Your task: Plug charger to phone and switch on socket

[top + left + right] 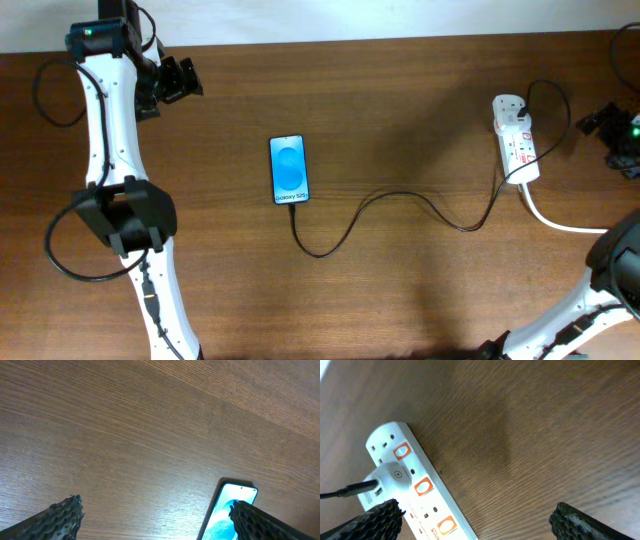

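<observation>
The phone [288, 169] lies flat mid-table with its blue screen up, and its top corner shows in the left wrist view [226, 510]. The charger [400, 196], a thin black cable, runs from the phone's lower edge in a wavy line to the socket [516, 140] at the right. In the right wrist view the socket [427, 502] is a white strip with orange-red switches and one plug [390, 475] in it. My left gripper [183, 78] [156, 505] is open at the far left, away from the phone. My right gripper [603, 122] [476, 509] is open beside the socket, holding nothing.
A thick white cord [555, 218] leaves the socket toward the right edge. The white left arm [120, 200] stretches along the table's left side, and the right arm [600, 290] fills the lower right corner. Bare wood lies between the phone and the socket.
</observation>
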`<state>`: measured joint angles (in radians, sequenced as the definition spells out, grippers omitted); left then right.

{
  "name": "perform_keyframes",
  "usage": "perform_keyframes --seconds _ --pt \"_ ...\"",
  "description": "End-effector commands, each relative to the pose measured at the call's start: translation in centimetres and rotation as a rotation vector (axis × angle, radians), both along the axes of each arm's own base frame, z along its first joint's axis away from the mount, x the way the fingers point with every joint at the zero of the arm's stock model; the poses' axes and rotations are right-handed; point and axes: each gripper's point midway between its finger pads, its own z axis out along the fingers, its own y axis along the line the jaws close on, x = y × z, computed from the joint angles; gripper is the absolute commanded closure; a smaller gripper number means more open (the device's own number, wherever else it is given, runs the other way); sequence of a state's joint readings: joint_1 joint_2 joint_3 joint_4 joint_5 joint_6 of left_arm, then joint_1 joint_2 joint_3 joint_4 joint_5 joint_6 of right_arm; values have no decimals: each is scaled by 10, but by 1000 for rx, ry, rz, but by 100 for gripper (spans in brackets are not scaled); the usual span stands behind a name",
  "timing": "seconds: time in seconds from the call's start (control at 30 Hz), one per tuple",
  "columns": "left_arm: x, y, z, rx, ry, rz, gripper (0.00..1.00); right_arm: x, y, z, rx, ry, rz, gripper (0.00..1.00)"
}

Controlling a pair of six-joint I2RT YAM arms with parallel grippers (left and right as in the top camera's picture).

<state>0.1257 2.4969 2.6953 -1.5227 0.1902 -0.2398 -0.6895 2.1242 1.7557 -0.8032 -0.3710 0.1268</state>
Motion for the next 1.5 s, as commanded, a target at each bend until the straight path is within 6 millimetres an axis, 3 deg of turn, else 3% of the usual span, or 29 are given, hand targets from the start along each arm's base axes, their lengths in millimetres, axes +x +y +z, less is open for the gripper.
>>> perform_keyframes --seconds 0.0,0.2,0.53,0.73,1.47 --pt "1 1 3 0 -10 8 1 13 17 -19 -23 34 78 1" --pt "1 1 3 4 -10 8 1 19 29 -50 -45 111 102 1" --pt "1 2 3 4 -10 8 1 31 44 -77 -39 131 146 1" --pt "1 2 3 4 -10 8 0 36 51 -83 -82 155 162 2" --pt "1 2 3 4 -10 8 1 22 56 -88 -65 220 161 2"
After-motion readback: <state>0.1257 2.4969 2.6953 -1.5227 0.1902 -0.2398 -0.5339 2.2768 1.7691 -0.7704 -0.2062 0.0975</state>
